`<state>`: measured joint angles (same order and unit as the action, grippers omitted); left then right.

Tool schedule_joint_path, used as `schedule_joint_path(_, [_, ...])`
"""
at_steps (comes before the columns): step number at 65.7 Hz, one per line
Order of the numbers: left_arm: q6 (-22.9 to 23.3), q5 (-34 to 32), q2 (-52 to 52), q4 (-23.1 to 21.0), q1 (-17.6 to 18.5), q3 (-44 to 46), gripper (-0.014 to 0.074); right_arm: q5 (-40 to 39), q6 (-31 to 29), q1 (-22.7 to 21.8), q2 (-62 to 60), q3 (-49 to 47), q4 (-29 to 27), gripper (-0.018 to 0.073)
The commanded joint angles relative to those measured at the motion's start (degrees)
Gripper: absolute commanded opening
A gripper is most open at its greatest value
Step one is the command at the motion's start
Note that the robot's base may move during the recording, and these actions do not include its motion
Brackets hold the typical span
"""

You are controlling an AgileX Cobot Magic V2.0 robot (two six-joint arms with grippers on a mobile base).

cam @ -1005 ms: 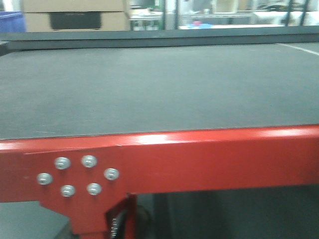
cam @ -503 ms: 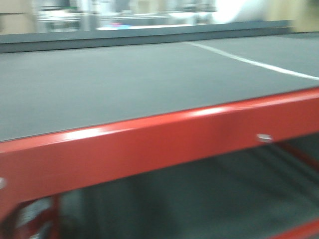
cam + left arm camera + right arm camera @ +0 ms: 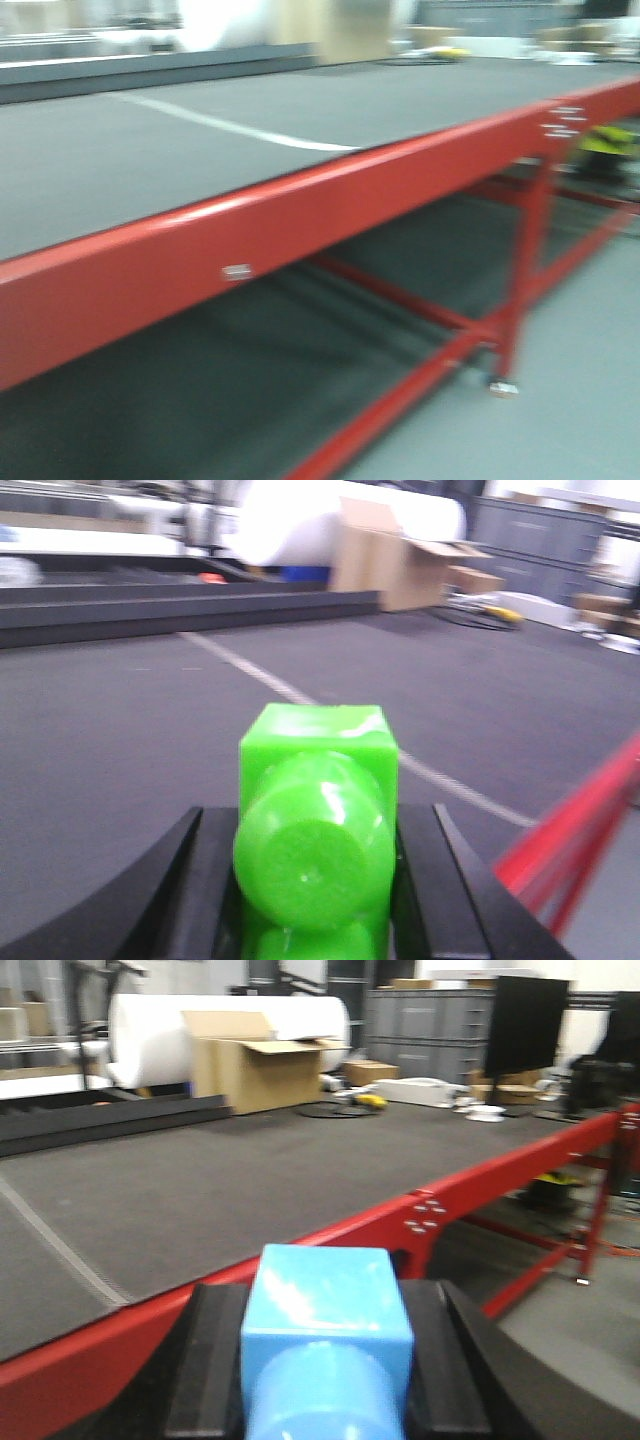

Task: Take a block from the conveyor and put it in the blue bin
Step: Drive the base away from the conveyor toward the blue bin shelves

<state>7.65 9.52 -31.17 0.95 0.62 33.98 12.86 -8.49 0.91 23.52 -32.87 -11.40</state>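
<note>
Since the earlier frames, the front view has been swung along the conveyor bench (image 3: pixel 300 215): the white seam line (image 3: pixel 230 125), previously seen at the right of the dark grey belt (image 3: pixel 90 170), is now found at its left, and a red leg (image 3: pixel 525 270) has come into sight at the right. The left fingers (image 3: pixel 205 890) are pressed against a green block (image 3: pixel 318 810), which is pinched between them and held over the belt, with the red rail (image 3: pixel 570 840) seen to its right. The right fingers (image 3: pixel 215 1360) are likewise pinched on a blue block (image 3: pixel 325 1335), which is held at the near side of the rail, the belt lying beyond it. Past the belt's far edge, a cardboard box (image 3: pixel 250 1070) and a white roll (image 3: pixel 150 1035) are seen. The front view is slightly blurred.
</note>
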Motion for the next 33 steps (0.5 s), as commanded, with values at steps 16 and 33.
schedule_joint_path(16, [0.01, -1.51, 0.22, -0.23, 0.43, -0.04, -0.0111, -0.82, -0.13, 0.15, -0.28, 0.11, 0.24, -0.0167])
schedule_joint_path(33, [0.01, -1.51, 0.22, -0.23, 0.43, -0.04, -0.0111, -0.82, -0.13, 0.15, -0.28, 0.11, 0.24, -0.0167])
